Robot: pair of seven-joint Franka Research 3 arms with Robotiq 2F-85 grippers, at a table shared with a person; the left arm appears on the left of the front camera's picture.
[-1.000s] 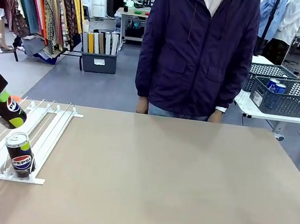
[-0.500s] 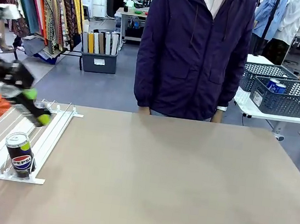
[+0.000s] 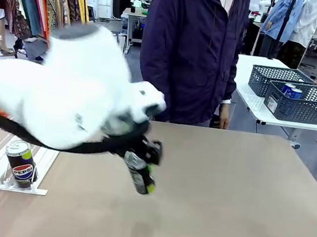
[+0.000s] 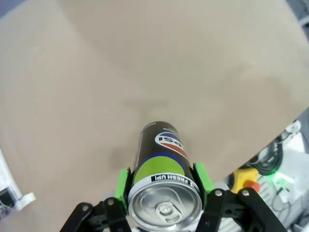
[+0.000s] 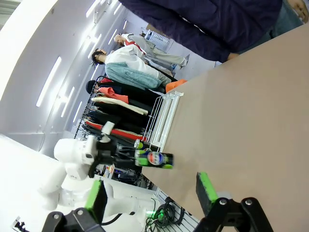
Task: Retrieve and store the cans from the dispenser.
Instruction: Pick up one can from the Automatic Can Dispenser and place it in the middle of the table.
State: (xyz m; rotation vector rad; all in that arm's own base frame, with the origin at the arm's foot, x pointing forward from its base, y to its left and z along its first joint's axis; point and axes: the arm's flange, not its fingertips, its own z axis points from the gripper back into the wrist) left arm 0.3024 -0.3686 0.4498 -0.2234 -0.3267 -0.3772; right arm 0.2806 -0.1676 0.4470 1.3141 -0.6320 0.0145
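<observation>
Between the green pads of the left gripper [image 4: 163,183], we are logging one dark can [image 4: 161,153] with a Pepsi logo and a green band. The pads are pressing on its two sides just under the silver top, which is facing the wrist camera, while its base is pointing away toward the table [image 4: 145,58].

In the front view, this gripper [image 3: 145,159] is holding the can [image 3: 141,177] tilted in the air, apart from the beige table [image 3: 225,191] and a little left of its middle. A faint shadow is lying on the surface underneath. The white left arm [image 3: 78,108] is reaching in from the left edge and is showing blurred.

In the right wrist view, we are noting the right gripper [image 5: 149,191] with its fingers spread wide and nothing between them. It is hanging near the table's [image 5: 251,121] edge.

A second Pepsi can [image 3: 21,163] is standing upright at the near end of the dispenser [image 3: 45,165], by the table's left edge and well apart from the held can.

At the far side, a person [image 3: 190,52] in a dark jacket is standing against the table edge. On a side table to the right, a grey mesh basket [image 3: 306,106] is holding blue cans [image 3: 291,90].
</observation>
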